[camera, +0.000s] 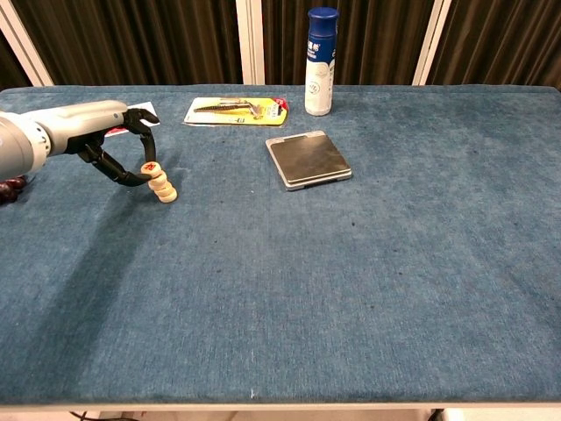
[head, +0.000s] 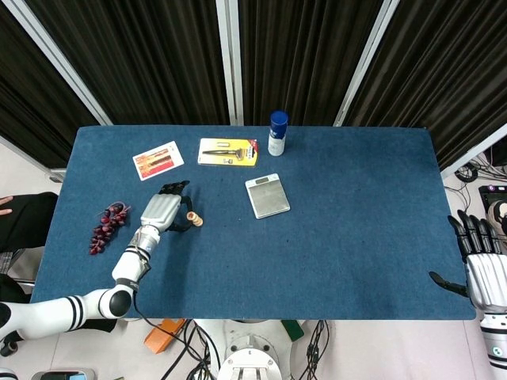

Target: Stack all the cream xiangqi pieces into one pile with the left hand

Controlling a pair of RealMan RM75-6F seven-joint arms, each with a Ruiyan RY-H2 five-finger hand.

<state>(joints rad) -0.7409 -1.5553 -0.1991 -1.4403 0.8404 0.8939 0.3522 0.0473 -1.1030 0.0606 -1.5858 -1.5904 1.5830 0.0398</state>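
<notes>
With its fingers (camera: 131, 175) pinching the top piece (camera: 151, 167) onto the leaning pile (camera: 161, 187), the left hand (camera: 112, 145) seems mid-placement; next, a gentle release.

Showing matt, napped blue cloth across the worktop (camera: 368, 289); looking brushed and metallic on the flat scale (camera: 308, 159); gleaming as glossy plastic on the spray can (camera: 320, 61); appearing smooth and matt on the cream xiangqi pieces (camera: 160, 182).

Blue table (head: 356, 237) bears scale (head: 267, 196), spray can (head: 277, 133), xiangqi pile (camera: 160, 182)
</notes>
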